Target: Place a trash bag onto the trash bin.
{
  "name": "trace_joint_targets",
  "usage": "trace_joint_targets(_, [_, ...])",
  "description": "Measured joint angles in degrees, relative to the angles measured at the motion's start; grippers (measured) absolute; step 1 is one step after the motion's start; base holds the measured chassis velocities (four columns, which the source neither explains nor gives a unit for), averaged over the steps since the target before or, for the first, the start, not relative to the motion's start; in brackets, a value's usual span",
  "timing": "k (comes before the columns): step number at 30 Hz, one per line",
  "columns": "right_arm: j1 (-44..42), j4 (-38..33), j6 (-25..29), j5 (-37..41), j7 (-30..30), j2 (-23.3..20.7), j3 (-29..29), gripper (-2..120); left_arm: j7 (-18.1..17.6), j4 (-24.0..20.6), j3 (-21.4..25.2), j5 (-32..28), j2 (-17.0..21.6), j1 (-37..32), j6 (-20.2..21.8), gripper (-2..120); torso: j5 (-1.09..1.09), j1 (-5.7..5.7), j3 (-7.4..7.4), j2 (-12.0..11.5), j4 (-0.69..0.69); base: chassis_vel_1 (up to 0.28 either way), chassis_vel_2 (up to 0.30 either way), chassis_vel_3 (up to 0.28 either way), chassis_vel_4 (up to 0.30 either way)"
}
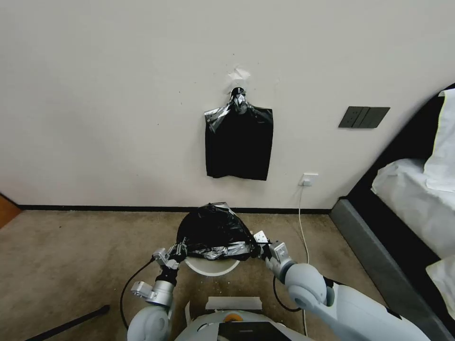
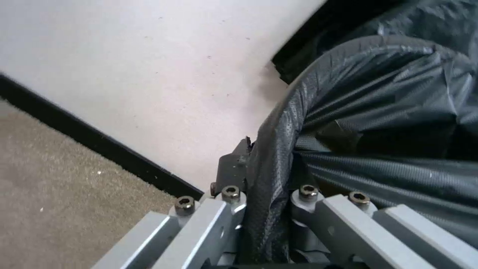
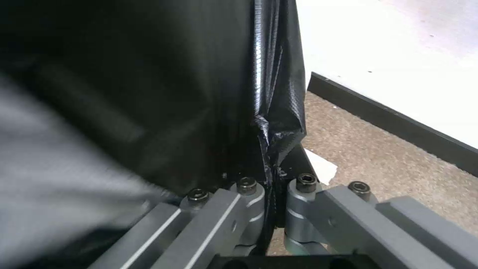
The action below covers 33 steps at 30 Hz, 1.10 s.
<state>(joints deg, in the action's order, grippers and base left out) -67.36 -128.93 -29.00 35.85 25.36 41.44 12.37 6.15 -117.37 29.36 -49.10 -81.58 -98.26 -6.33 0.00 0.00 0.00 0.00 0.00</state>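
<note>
Head view: bag (image 1: 215,232) sits low in the middle of the frame, draped over the far part of the bin (image 1: 212,266), whose cream near rim pokes out bare just below it. Left gripper (image 1: 176,252) is clenched on the bag's left edge, right gripper (image 1: 262,246) on its right edge — the stretched mouth runs left to right between them, level with the rim. That line is what matters: the bag lies between the two claws and beyond them, while the uncovered rim lies nearer the robot, so I judge the hem has yet to be drawn toward the robot and down over it. Neither arm is nearer; they flank the bin about evenly. A bundle (image 1: 239,142) of spare bags hangs on the wall at upper centre, well apart.

Left wrist view: at lower centre the gripper's fingers (image 2: 234,170) pinch a fold of bag (image 2: 378,112), which billows away to the right of the frame over a curved edge.

Right wrist view: jaws closed on a thin pleat of bag (image 3: 271,93) at centre — the rest fills the left of the frame, carpet (image 3: 388,160) to the right.
</note>
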Motion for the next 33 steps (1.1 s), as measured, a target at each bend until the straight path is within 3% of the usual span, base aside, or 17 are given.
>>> trace_joint_targets(3, [-2.6, 0.6, 2.4, -5.2, -1.5, 0.7, -0.1, 0, -4.5, -1.1, 0.0, -0.4, -1.4, 1.1, 2.4, 2, 0.0, 0.0, 0.0, 0.0, -0.01, 0.0, 0.0, 0.0, 0.0])
trace_joint_targets(8, [-4.3, 1.3, 4.8, -7.8, -2.6, 2.1, -0.2, 2, -7.1, -1.6, -0.1, 1.9, -2.0, 1.7, 4.6, 2, -0.02, 0.0, 0.0, 0.0, -0.01, 0.0, 0.0, 0.0, 0.0])
trace_joint_targets(14, [-4.5, 3.6, 7.3, -11.3, -2.4, 5.1, -1.6, 30, -8.5, -1.2, -0.2, 11.6, -1.3, 1.5, 6.3, 2, 0.01, 0.0, 0.0, 0.0, 0.0, 0.0, 0.0, 0.0, 0.0])
trace_joint_targets(24, [-7.7, 3.6, 7.0, -16.8, -2.1, 7.6, -6.9, 63, -11.6, -1.3, 0.3, 12.7, -1.1, 1.7, 7.2, 2, 0.0, 0.0, 0.0, 0.0, 0.0, 0.0, 0.0, 0.0, 0.0])
trace_joint_targets(28, [-10.5, 3.2, 12.9, -20.0, -5.5, 8.8, -11.6, 76, -13.4, -1.6, 0.4, 12.8, -1.0, 1.8, 9.1, 2, -0.01, 0.0, 0.0, 0.0, -0.01, 0.0, 0.0, 0.0, 0.0])
trace_joint_targets(32, [-14.6, 3.2, 27.1, -28.2, -21.2, 8.0, -18.2, 96, -15.5, -3.0, 0.6, 12.8, -0.7, 2.1, 13.1, 2, 0.01, 0.0, 0.0, 0.0, -0.01, 0.0, 0.0, 0.0, 0.0])
trace_joint_targets(33, [-14.6, 3.2, 27.1, -28.2, -21.2, 8.0, -18.2, 96, -15.5, -3.0, 0.6, 12.8, -0.7, 2.1, 13.1, 2, 0.01, 0.0, 0.0, 0.0, -0.01, 0.0, 0.0, 0.0, 0.0])
